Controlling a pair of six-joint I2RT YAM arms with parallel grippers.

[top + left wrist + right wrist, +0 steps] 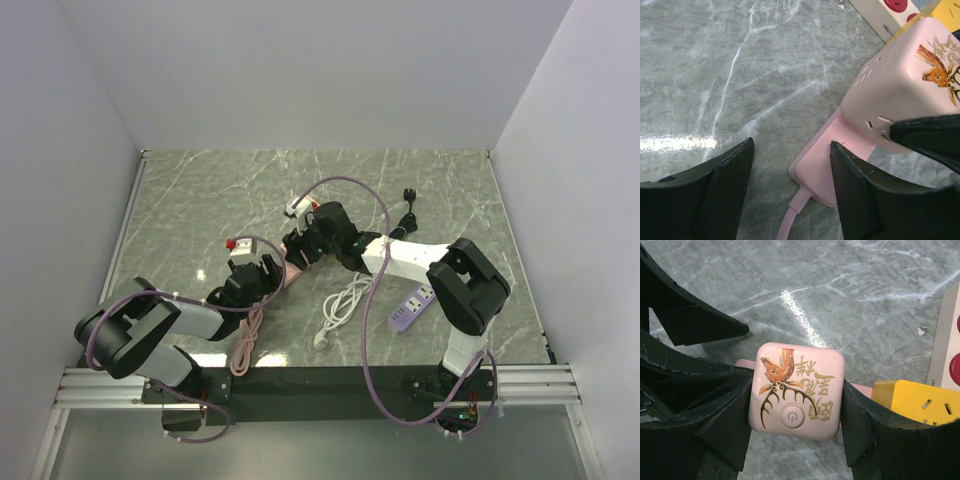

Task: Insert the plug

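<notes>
White-veined marble tabletop (pixel 200 200) carries everything. Your right gripper (pixel 797 390) is clenched on the pink deer-printed cube adapter (pixel 805 365). Your left gripper (pixel 791 145) hangs spread astride the flat pink strip base (pixel 822 160), grasping nothing. The small bright-yellow cube plug (pixel 912 401) sits just outside one right finger, on the side away from the pink cube — untouched. Judge it light, rigid and smooth-sided, so pinch two opposite flat faces squarely. Only the right wrist view shows its socket face; the left wrist view catches a yellow corner, and the top view hides it.
</notes>
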